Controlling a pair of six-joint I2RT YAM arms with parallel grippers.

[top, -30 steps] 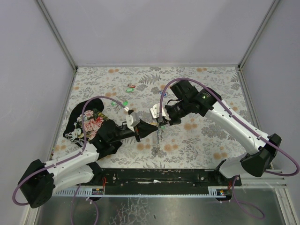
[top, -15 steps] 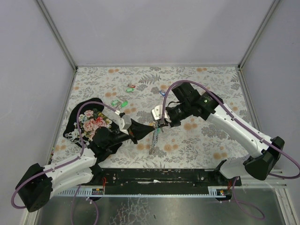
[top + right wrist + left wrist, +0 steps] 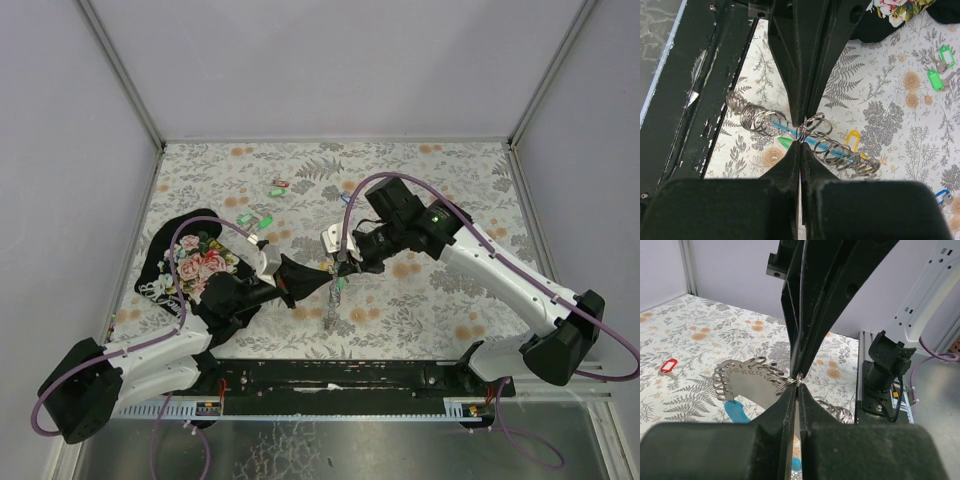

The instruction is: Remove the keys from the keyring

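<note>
The left claw (image 3: pixel 796 388) and right claw (image 3: pixel 800 143) meet tip to tip, both clenched on one small ring (image 3: pixel 798 379) of the keyring (image 3: pixel 742 385).

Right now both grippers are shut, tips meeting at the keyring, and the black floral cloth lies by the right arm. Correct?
Not the arm: the top view shows the black floral cloth by the left arm. The left gripper and right gripper are indeed shut, tips meeting at the keyring.

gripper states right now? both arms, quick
Left gripper: closed, pinching a metal ring on the keyring.
Right gripper: closed, pinching that same metal ring from the opposite side.
</note>
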